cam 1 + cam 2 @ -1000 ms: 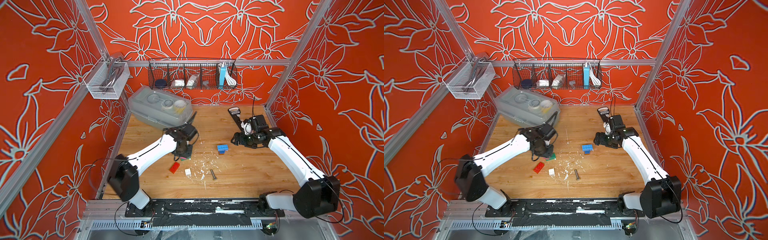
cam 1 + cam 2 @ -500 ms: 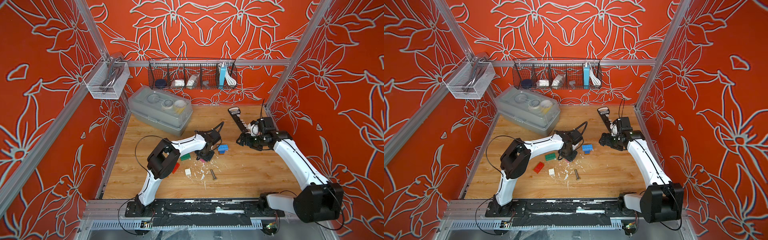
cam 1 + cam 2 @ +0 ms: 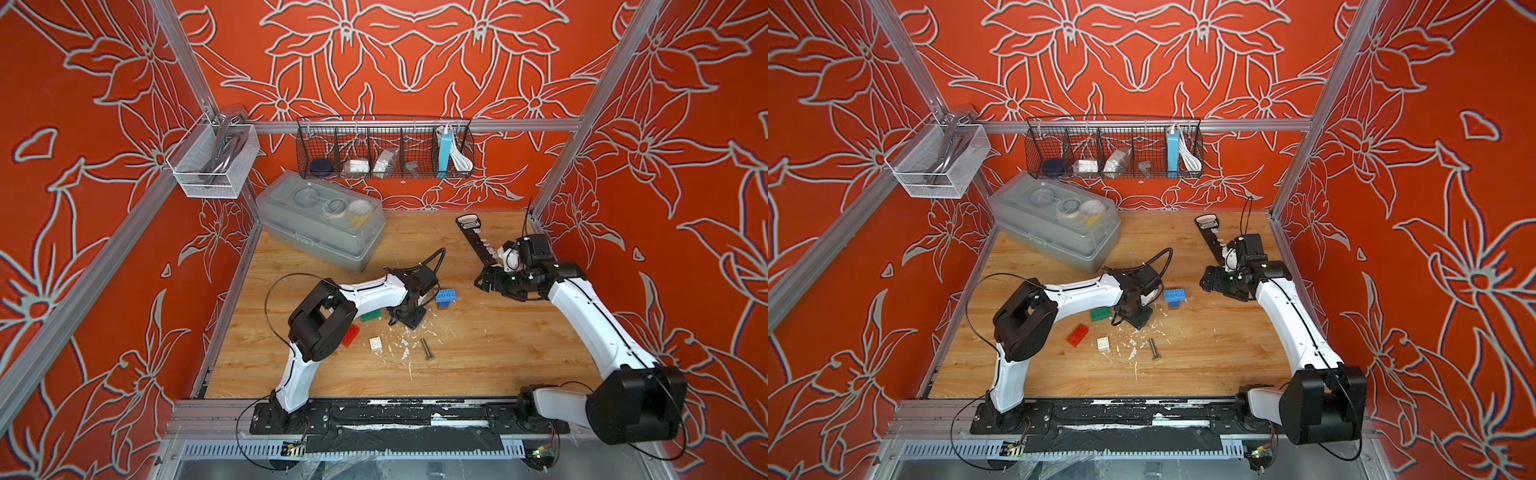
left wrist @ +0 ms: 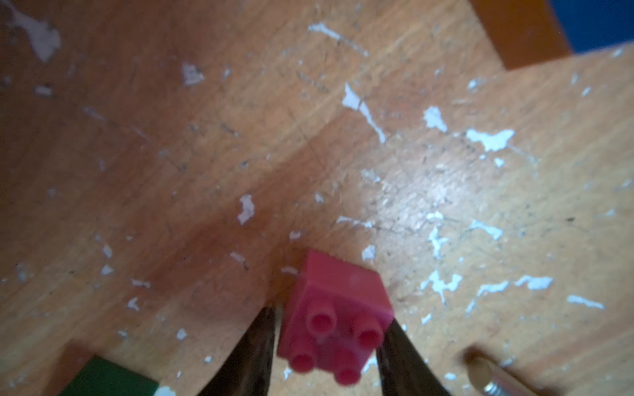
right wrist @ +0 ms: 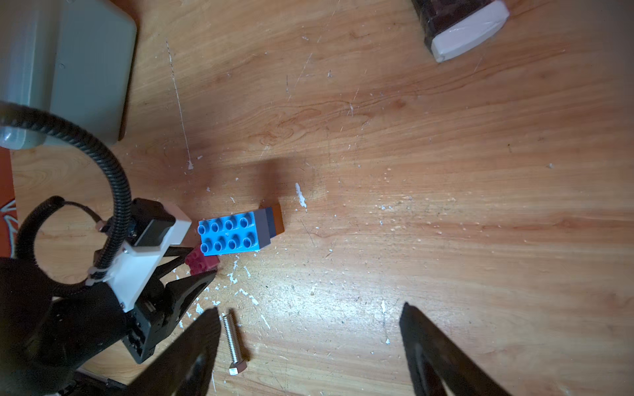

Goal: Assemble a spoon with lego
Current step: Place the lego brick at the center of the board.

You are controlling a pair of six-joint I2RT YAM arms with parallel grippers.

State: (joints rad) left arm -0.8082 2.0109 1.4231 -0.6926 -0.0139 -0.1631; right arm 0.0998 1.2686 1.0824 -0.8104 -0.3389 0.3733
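Left tool: lowered to the surface, tips on either side of the pink brick. The brick sits flat, studs up. Jaws are only a little apart. A thin gap shows along one side of the brick, and the other finger meets its corner. I read this as a loose straddle, not a clamp.

Right tool: jaws spread wide with nothing between them. It hangs over the right side of the surface, near the end of the black strip with white pegs and just to the right of the blue bricks.

Spoon build: so far a light blue eight-stud brick joined to a darker blue layer and a brown layer. It lies near mid-surface in both top views, just beside my left tool. The pink brick is tight against its corner in the right wrist view. I cannot tell if they touch.

Loose bricks, each apart from the others, towards the front left of the build:
- green brick, partly under my left arm
- red brick
- white brick

A grey metal bolt lies just right of the white brick, among white flecks scattered on the wood
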